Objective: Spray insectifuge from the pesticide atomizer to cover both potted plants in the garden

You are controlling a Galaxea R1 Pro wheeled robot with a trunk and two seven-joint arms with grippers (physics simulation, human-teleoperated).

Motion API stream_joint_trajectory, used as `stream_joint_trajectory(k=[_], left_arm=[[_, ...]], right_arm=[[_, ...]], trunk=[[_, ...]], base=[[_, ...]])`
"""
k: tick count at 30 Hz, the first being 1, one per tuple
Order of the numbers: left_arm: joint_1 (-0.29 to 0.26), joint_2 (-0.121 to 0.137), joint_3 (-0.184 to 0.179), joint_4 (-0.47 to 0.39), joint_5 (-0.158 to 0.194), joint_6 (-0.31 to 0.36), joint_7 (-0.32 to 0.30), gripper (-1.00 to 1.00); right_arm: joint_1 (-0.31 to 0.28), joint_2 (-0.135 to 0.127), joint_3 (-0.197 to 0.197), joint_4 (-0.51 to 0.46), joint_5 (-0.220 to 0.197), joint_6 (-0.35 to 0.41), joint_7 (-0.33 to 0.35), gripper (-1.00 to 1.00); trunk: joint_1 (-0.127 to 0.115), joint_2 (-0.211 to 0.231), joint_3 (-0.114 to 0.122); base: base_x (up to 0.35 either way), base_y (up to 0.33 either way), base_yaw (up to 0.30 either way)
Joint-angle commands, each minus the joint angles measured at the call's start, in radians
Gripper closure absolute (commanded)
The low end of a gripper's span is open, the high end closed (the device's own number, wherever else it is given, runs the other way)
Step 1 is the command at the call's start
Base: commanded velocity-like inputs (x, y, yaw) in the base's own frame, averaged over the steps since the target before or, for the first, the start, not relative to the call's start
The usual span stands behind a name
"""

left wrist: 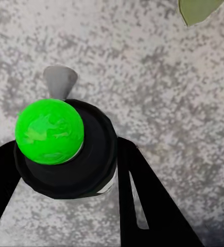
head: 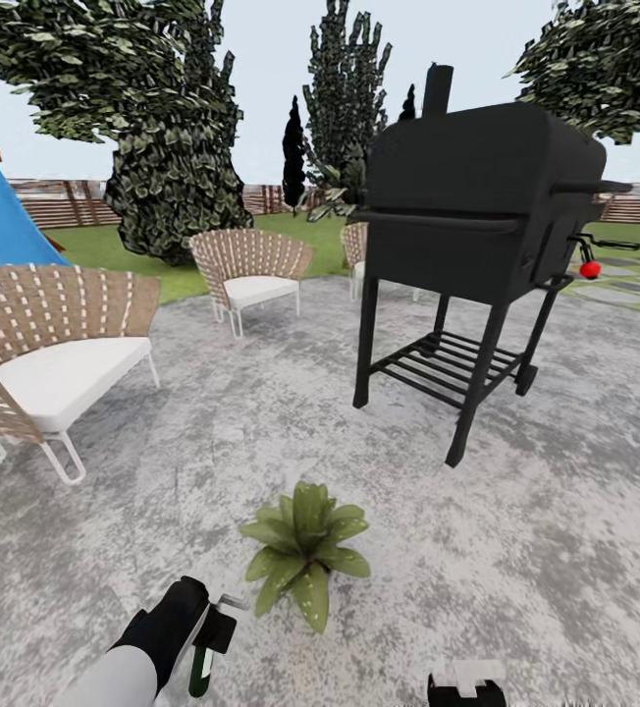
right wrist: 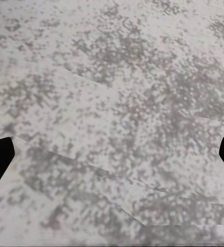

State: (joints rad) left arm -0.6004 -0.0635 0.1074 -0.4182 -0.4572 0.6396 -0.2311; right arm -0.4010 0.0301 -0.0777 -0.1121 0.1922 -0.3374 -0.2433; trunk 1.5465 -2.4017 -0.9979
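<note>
One potted plant (head: pixel 305 550), a low rosette of pale-speckled green leaves, stands on the stone patio (head: pixel 556 511) just ahead of me. The second potted plant is out of view. My left gripper (head: pixel 200 633) hovers just left of the plant and a little nearer to me, shut on the pesticide atomizer (head: pixel 205 656). The left wrist view shows the atomizer (left wrist: pixel 50 131) end-on between the black fingers (left wrist: pixel 140 200): bright green ball, black head, grey trigger. A leaf tip (left wrist: pixel 196 10) shows beyond it. My right gripper (head: pixel 467 685) is low at the right, open over bare stone (right wrist: pixel 112 128).
A black grill (head: pixel 477 216) on legs stands right of centre beyond the plant. Woven chairs sit at the left (head: pixel 45 353) and farther back (head: pixel 249 265). A blue slide (head: pixel 1 216), dark trees, lawn and a slat fence lie behind.
</note>
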Motion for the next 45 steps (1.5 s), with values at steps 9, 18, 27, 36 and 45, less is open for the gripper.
stream_joint_trajectory(k=[9,18,27,36,45], left_arm=[[0.0,-0.001,0.008,0.001,-0.011,0.003,-0.008,1.0],[0.0,-0.001,0.004,-0.002,-0.011,0.004,-0.01,1.0],[0.0,0.002,0.003,-0.002,-0.012,0.005,-0.023,1.0],[0.0,0.002,0.002,-0.002,-0.012,0.003,-0.022,1.0],[0.0,0.002,0.002,-0.002,-0.011,0.003,-0.022,1.0]], right_arm=[[-0.001,0.001,-0.008,0.001,0.01,-0.003,-0.004,-1.0],[-0.001,-0.002,-0.008,0.001,0.011,-0.003,-0.004,-1.0],[-0.001,-0.001,-0.008,0.0,0.01,-0.003,-0.004,-1.0],[-0.001,-0.001,-0.007,0.001,0.01,-0.003,-0.004,-1.0],[-0.001,0.001,-0.007,0.002,0.01,-0.003,-0.004,-1.0]], trunk=[[0.0,0.0,0.006],[0.0,0.0,0.007],[0.0,0.0,0.007],[0.0,0.0,0.007],[0.0,0.0,0.007]], base=[[0.0,0.313,-0.258],[0.0,0.083,-0.025],[0.0,0.0,-0.085],[0.0,0.0,-0.263],[-0.217,0.084,-0.265]])
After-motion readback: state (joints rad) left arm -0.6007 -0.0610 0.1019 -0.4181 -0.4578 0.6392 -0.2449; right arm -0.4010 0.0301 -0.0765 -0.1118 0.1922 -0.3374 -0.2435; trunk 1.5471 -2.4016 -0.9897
